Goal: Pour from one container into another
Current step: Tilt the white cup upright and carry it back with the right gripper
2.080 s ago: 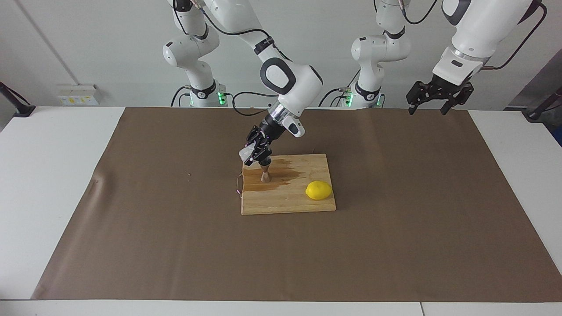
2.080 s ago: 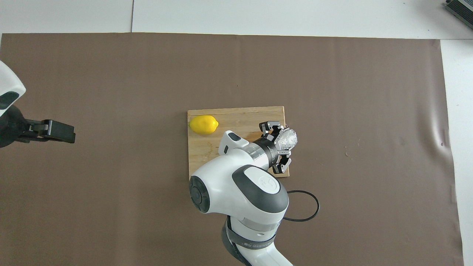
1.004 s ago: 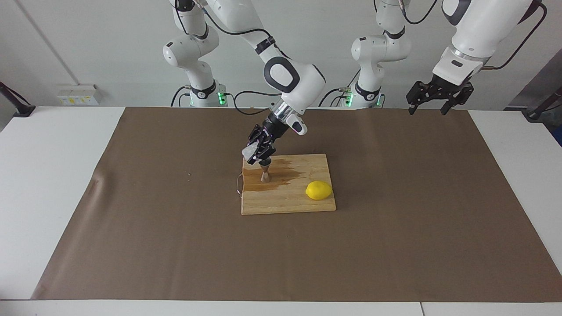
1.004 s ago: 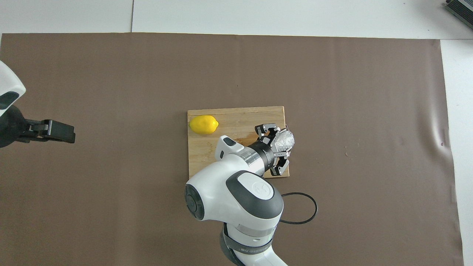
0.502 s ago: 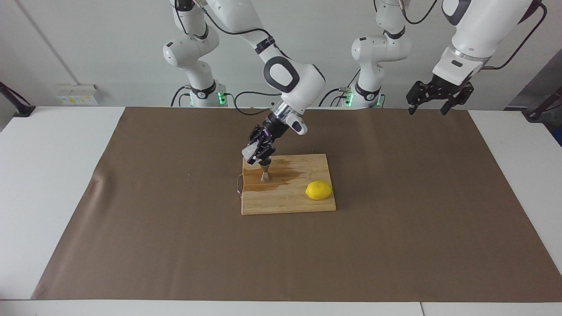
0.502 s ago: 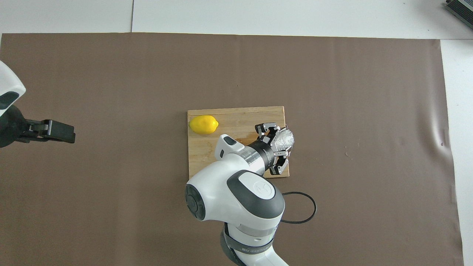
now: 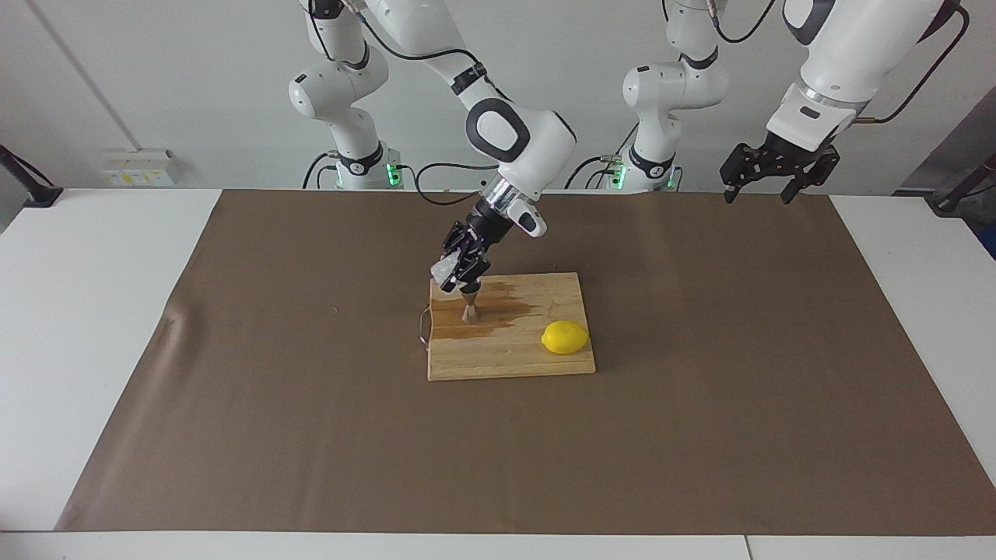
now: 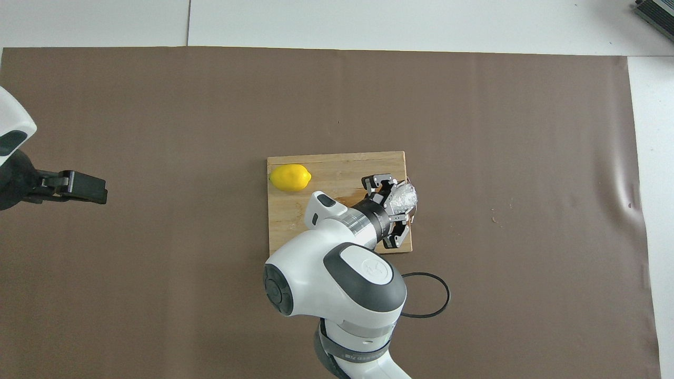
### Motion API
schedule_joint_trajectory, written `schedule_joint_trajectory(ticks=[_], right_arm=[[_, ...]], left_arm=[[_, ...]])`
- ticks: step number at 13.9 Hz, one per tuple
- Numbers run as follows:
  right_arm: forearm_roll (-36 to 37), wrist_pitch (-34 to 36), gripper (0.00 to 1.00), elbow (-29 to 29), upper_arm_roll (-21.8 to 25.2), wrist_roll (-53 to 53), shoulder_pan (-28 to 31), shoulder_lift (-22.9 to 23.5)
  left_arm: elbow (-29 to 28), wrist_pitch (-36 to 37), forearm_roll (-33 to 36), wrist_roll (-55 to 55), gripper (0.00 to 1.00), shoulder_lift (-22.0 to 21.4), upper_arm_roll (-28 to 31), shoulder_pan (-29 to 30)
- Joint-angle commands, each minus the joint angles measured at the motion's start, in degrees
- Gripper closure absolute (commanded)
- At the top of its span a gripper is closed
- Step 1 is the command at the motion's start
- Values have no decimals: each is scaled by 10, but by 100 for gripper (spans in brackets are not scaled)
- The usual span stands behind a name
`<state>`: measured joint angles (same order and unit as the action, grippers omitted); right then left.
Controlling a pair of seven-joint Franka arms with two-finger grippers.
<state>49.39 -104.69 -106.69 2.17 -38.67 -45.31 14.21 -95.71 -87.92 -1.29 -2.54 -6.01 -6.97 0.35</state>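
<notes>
Showing jigger [image 7: 469,305] facing only; overhead hides.

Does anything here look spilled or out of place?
Yes. A dark wet stain spreads over the cutting board around the jigger, under the glass cup tilted in the right gripper. It looks like spilled liquid.

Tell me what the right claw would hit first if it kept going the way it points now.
Probably the steel jigger. The right claw, shut on the textured glass cup, slants down just above the jigger's mouth on the cutting board. Depth is hard to judge; the cup could touch first.
</notes>
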Motion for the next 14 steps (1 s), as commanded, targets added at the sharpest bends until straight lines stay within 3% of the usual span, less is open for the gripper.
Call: schedule_joint_trajectory(ticks=[1, 5, 14], right_arm=[[-16, -16, 100, -14, -4, 7, 17, -17], [-56, -22, 100, -11, -4, 7, 33, -33], [-184, -45, 100, -12, -4, -85, 141, -70]], left_arm=[[-13, 1, 0, -3, 0, -15, 0, 1], [-13, 1, 0, -3, 0, -15, 0, 1], [-13, 1, 0, -2, 0, -15, 1, 1]])
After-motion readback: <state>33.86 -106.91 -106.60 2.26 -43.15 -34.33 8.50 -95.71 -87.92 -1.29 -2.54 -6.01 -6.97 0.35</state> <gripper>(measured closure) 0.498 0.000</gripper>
